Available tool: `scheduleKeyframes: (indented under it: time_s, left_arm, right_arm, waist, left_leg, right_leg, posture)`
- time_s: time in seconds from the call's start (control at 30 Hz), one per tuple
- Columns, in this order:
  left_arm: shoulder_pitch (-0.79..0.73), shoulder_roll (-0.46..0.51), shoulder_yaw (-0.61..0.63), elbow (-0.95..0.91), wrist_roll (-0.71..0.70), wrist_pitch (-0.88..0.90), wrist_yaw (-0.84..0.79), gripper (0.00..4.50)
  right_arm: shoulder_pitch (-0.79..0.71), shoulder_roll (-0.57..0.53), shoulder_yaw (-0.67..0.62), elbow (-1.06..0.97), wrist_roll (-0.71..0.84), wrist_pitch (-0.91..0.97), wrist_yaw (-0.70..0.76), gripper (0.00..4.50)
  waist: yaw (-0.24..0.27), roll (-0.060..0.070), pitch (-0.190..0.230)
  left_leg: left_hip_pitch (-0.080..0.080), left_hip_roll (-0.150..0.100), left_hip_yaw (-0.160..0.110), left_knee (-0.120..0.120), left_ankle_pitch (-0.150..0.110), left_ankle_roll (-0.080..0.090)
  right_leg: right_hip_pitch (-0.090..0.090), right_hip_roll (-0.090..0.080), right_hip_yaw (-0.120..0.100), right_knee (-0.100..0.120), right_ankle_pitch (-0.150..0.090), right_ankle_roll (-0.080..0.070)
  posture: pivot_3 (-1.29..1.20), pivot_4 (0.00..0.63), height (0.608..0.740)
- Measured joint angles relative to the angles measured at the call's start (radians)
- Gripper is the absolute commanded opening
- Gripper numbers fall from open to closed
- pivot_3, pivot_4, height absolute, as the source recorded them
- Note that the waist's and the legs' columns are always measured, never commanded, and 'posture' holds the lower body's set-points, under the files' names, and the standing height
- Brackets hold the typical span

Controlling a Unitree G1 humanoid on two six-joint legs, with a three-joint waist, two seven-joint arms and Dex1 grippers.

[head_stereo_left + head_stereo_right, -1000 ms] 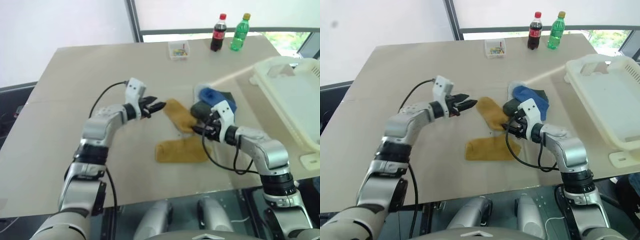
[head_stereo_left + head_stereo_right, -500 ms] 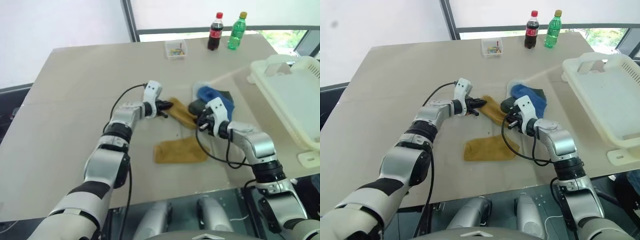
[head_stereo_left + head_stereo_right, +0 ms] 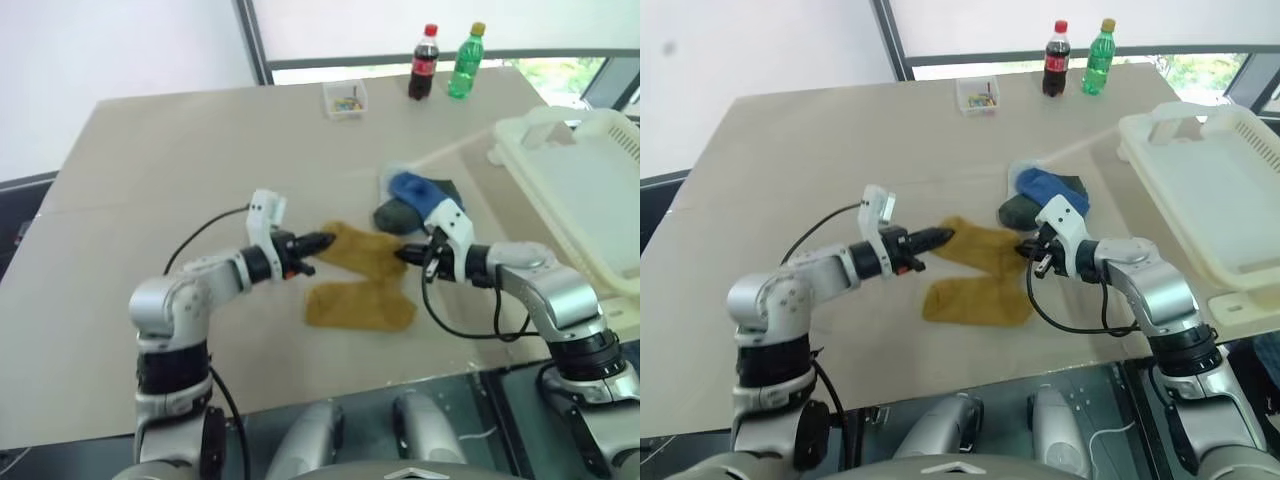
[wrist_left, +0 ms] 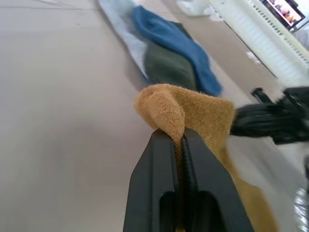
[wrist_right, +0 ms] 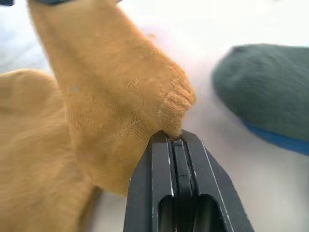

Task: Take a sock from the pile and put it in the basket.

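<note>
Item: mustard sock [image 3: 362,249], which we pinch at opposite ends, left gripper [image 3: 322,241] and right gripper [image 3: 403,256] both clamped on it; so stretched, it should lift free of the pile [image 3: 420,200]. Destination: basket [image 3: 560,135], standing well apart.

Basket [image 3: 570,190] right of the pile [image 3: 415,200].

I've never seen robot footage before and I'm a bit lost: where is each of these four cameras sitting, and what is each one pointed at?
Left eye view: on the head, looking down over both arms at the table, socks, basket and two bottles.
Right eye view: beside it on the head, same scene.
Left wrist view: on the left arm, along the left gripper, jaws shut on the mustard sock.
Right wrist view: on the right arm, along the right gripper, shut on the same sock's other end.
Shared: both wrist views show that sock and the dark grey-green sock.
</note>
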Motion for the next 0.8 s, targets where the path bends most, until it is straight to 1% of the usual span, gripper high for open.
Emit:
scheduleKeyframes:
  time_s: [0.07, 0.17, 0.2, 0.27, 0.33, 0.43, 0.5, 0.57, 0.6, 0.7, 0.8]
  left_arm:
    - [0.026, -0.059, 0.076, -0.1, -0.044, 0.09, 0.079, 0.03]
    - [0.046, -0.084, 0.171, -0.192, -0.104, 0.194, 0.138, 0.03]
    - [0.054, -0.088, 0.214, -0.224, -0.136, 0.245, 0.145, 0.03]
    - [0.071, -0.079, 0.245, -0.244, -0.178, 0.284, 0.143, 0.03]
    - [0.109, -0.045, 0.277, -0.253, -0.247, 0.322, 0.136, 0.03]
    - [0.158, 0.032, 0.275, -0.266, -0.302, 0.327, 0.124, 0.03]
    - [0.169, 0.045, 0.266, -0.268, -0.309, 0.322, 0.123, 0.03]
    - [0.214, 0.08, 0.215, -0.273, -0.295, 0.265, 0.122, 0.03]
    - [0.218, 0.08, 0.211, -0.273, -0.293, 0.26, 0.122, 0.03]
    - [0.264, 0.088, 0.146, -0.272, -0.265, 0.184, 0.119, 0.03]
    - [0.282, 0.087, 0.103, -0.269, -0.264, 0.138, 0.119, 0.03]
  right_arm:
    - [0.0, -0.026, 0.003, -0.029, 0.014, 0.006, 0.022, 0.0]
    - [-0.001, -0.061, 0.002, -0.059, 0.038, 0.025, 0.044, 0.0]
    - [-0.007, -0.079, -0.003, -0.069, 0.055, 0.05, 0.052, 0.0]
    - [-0.018, -0.093, -0.02, -0.085, 0.088, 0.097, 0.055, 0.0]
    - [-0.039, -0.126, -0.06, -0.132, 0.151, 0.177, 0.064, 0.0]
    - [-0.025, -0.175, -0.075, -0.225, 0.212, 0.225, 0.081, 0.0]
    - [0.005, -0.175, -0.072, -0.257, 0.225, 0.233, 0.079, 0.0]
    - [0.072, -0.175, -0.039, -0.299, 0.21, 0.215, 0.049, 0.0]
    - [0.079, -0.175, -0.032, -0.3, 0.207, 0.214, 0.046, 0.0]
    - [0.14, -0.175, 0.011, -0.317, 0.163, 0.181, 0.006, 0.0]
    - [0.158, -0.175, 0.029, -0.317, 0.139, 0.157, -0.018, 0.0]
  waist:
    - [0.007, 0.0, 0.0]
    - [0.017, 0.0, 0.0]
    - [0.02, 0.0, 0.0]
    - [0.023, 0.0, 0.0]
    - [0.026, 0.0, 0.0]
    - [0.03, 0.0, 0.0]
    - [0.034, 0.0, 0.0]
    - [0.039, -0.001, 0.0]
    - [0.04, -0.001, 0.0]
    - [0.042, 0.0, 0.0]
    - [0.047, 0.0, 0.0]
  left_leg:
    - [0.0, 0.0, -0.001, 0.002, 0.0, 0.0]
    - [0.0, 0.0, -0.001, 0.004, 0.0, 0.0]
    - [0.0, 0.0, -0.001, 0.004, 0.0, 0.0]
    - [0.0, 0.0, -0.001, 0.004, 0.0, 0.0]
    - [0.0, 0.0, -0.001, 0.004, 0.0, 0.0]
    - [0.0, 0.0, -0.002, 0.004, 0.0, 0.0]
    - [0.0, 0.0, -0.001, 0.004, 0.0, 0.0]
    - [0.0, 0.0, -0.001, 0.004, 0.0, 0.0]
    - [0.0, 0.0, -0.001, 0.004, 0.0, 0.0]
    - [0.0, 0.0, 0.0, 0.004, 0.0, 0.0]
    - [0.001, 0.0, 0.0, 0.004, 0.0, 0.0]
  right_leg:
    - [0.001, 0.0, -0.001, 0.0, 0.0, 0.0]
    - [0.002, 0.0, -0.002, 0.001, 0.0, 0.0]
    - [0.002, 0.0, -0.002, 0.001, 0.0, 0.0]
    - [0.002, 0.0, -0.002, 0.001, 0.0, 0.0]
    - [0.002, 0.0, -0.002, 0.001, 0.0, 0.0]
    - [0.003, 0.0, -0.002, 0.0, 0.0, 0.0]
    - [0.003, -0.001, -0.002, -0.001, 0.0, 0.0]
    - [0.004, -0.001, -0.002, -0.001, 0.0, 0.0]
    - [0.004, -0.001, -0.002, -0.001, 0.0, 0.0]
    - [0.003, -0.001, -0.001, -0.001, 0.0, 0.0]
    - [0.003, -0.001, -0.002, -0.001, 0.0, 0.0]
  posture:
    - [0.0, 0.15, 0.729]
    - [0.0, 0.15, 0.729]
    - [0.0, 0.15, 0.729]
    - [0.0, 0.15, 0.729]
    - [0.0, 0.15, 0.729]
    - [0.0, 0.15, 0.729]
    - [0.0, 0.15, 0.729]
    - [0.0, 0.15, 0.729]
    - [0.0, 0.15, 0.729]
    - [0.0, 0.15, 0.729]
    - [0.0, 0.15, 0.729]
